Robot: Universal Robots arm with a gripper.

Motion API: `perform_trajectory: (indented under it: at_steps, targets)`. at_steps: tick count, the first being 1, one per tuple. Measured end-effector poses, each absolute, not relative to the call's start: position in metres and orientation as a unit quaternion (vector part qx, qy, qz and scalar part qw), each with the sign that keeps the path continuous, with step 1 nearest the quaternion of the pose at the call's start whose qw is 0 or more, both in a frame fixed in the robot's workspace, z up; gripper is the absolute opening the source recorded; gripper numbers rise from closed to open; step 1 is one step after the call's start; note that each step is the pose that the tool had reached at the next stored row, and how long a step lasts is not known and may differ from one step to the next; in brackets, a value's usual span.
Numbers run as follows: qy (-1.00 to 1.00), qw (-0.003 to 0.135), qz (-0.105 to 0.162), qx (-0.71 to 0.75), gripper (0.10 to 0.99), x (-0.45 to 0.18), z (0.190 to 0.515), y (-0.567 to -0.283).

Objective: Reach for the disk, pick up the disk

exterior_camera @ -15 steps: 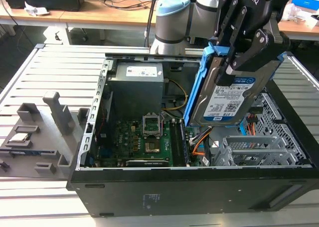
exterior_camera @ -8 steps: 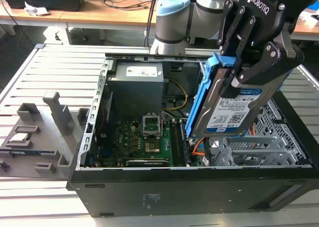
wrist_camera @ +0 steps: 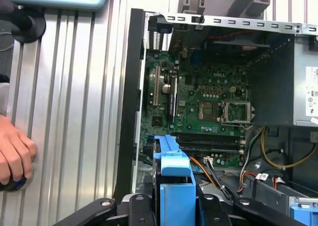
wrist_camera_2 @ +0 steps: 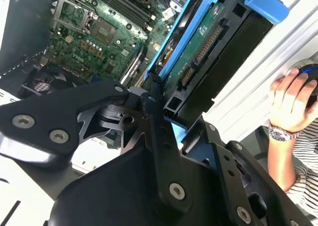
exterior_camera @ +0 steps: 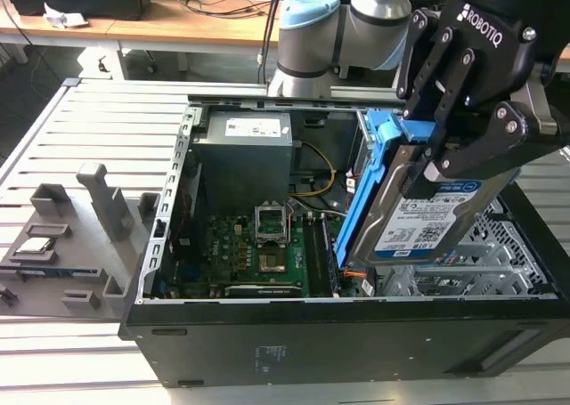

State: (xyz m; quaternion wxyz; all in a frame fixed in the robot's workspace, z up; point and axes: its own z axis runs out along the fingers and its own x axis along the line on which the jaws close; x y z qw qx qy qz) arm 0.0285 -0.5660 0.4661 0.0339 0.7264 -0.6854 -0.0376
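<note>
Disk [exterior_camera: 419, 222] first: a flat silver metal drive with a white-and-blue label on its broad face and a blue plastic frame along its edges, seen in the exterior view tilted steeply and lifted above the open computer case [exterior_camera: 356, 334], toward the exterior view's right. The gripper [exterior_camera: 427, 160] is clamped on its upper end, black fingers [exterior_camera: 470, 151] pressed against the label side and the opposite finger behind the blue frame. In the second wrist view the disk [wrist_camera_2: 198, 52] shows its underside, a green circuit board with a row of connector pins, held between the dark linkages of the gripper [wrist_camera_2: 166, 114]. In the first wrist view only the disk's [wrist_camera: 174, 186] blue frame edge is seen, rising between the gripper's black links. The label's print is too small to make out, and the drive's top edge is covered by the fingers. Below lies the green motherboard [exterior_camera: 258, 254] with a grey power supply [exterior_camera: 245, 160] behind it. A person's hand [wrist_camera_2: 290, 102] rests on a dark object at the table edge, cut off by the picture border.
</note>
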Motion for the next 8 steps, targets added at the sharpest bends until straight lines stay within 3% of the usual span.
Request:
perform_trajectory:
  at_steps: [8]
  targets:
    - [-0.685,0.034,-0.037,0.726,0.365,0.028,0.466,-0.595]
